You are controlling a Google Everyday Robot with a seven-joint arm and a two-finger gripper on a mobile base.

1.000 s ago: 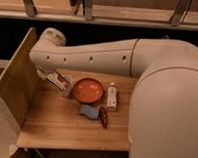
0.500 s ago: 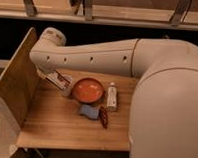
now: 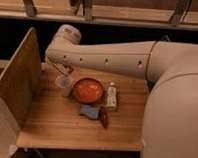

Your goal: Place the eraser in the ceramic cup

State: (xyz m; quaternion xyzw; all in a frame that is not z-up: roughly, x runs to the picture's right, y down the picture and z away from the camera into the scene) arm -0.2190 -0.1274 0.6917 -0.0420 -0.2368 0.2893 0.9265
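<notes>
Wooden table (image 3: 60, 126), tool (image 3: 63, 71) w/ eraser (image 3: 66, 70) above ceramic cup (image 3: 63, 85)

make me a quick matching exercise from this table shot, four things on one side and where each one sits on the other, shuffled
Things:
1. ceramic cup
2. orange dish
3. white bottle
4. blue pad

Places:
A. right of the orange dish
B. centre of the table
C. just in front of the orange dish
D. left of the orange dish, just below the gripper

Pairs: 1-D, 2-B, 3-A, 4-C
</notes>
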